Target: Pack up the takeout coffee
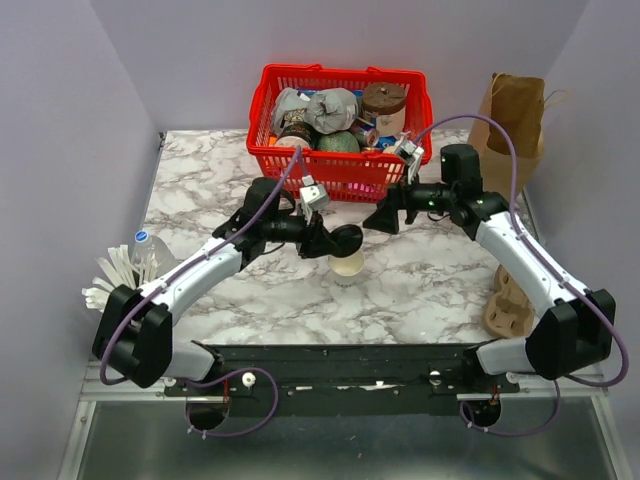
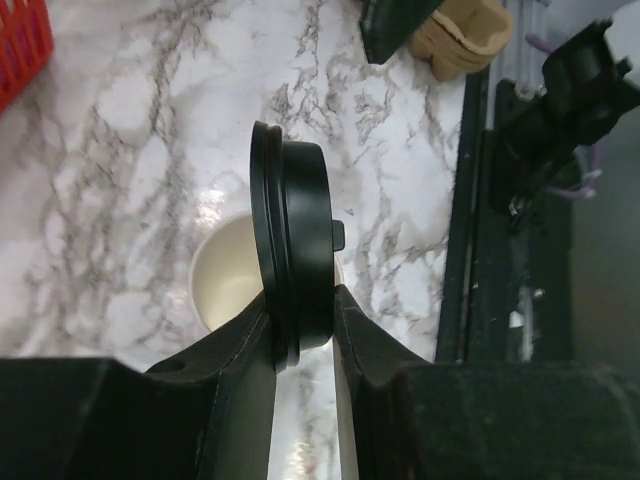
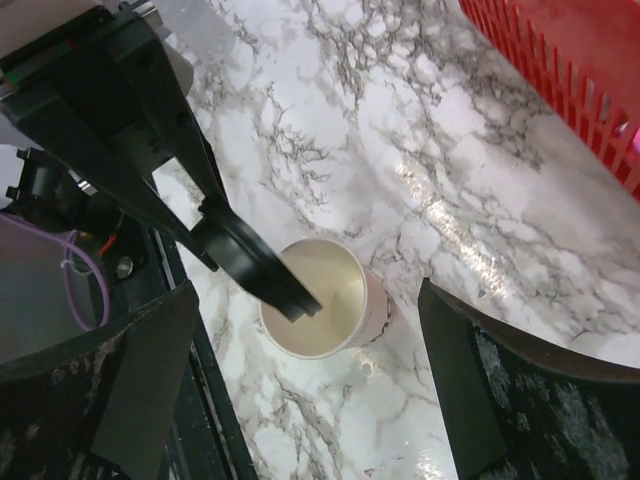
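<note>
Table (image 1: 200, 190): white marble with grey veins, filled the centre.
Walls (image 1: 180, 60): plain pale lilac, stood at 9, 12 and 3 o'clock.
Light: soft, even.

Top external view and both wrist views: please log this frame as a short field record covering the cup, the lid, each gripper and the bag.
cup: paper cup upright on the table, open, no lid on it
lid: black lid held on edge just above the cup's rim
left gripper: left gripper shut on the lid
right gripper: right gripper open, beside the cup, holding nothing
bag: brown paper bag stands at the far right, apart from the cup
packing: not yet done
</note>
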Controlling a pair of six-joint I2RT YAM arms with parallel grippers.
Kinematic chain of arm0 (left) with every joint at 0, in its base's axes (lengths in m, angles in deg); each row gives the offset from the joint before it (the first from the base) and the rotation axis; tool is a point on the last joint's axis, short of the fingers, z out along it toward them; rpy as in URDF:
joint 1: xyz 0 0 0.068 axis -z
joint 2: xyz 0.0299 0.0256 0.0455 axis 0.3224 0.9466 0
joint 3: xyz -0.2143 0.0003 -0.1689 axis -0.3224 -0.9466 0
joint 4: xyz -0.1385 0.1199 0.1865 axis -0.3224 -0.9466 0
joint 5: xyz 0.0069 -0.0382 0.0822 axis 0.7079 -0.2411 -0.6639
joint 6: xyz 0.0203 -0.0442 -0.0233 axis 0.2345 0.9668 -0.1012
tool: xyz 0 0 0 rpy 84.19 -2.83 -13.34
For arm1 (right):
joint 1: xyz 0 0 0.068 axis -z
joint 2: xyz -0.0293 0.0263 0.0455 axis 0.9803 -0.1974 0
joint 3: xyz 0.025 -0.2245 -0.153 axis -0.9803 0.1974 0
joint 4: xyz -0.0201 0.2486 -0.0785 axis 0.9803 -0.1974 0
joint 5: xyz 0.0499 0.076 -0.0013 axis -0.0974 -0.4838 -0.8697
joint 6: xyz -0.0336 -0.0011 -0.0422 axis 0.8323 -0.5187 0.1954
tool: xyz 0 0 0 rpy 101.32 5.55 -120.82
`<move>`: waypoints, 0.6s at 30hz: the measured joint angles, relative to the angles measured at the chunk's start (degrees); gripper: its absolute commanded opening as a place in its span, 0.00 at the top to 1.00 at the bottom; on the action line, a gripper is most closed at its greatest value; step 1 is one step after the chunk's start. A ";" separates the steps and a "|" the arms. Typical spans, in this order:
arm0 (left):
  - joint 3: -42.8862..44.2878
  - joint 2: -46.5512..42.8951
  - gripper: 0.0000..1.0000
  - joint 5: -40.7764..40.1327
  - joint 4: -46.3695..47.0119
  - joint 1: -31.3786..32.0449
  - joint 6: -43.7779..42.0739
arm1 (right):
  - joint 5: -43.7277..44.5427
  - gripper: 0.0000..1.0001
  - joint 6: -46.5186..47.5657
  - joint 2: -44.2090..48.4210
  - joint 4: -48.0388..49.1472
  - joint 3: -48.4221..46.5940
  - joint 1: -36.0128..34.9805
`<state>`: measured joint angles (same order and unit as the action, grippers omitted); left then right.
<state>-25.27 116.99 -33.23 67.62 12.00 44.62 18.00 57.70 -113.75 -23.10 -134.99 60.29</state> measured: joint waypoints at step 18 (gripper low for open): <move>-10.82 4.44 0.59 2.69 21.18 -4.92 32.83 | -0.37 0.00 -5.90 -5.05 7.04 7.15 -1.97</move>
<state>-36.09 121.43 -30.54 88.80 7.08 77.45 17.62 51.80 -118.80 -16.07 -127.84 58.32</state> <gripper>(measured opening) 0.412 0.997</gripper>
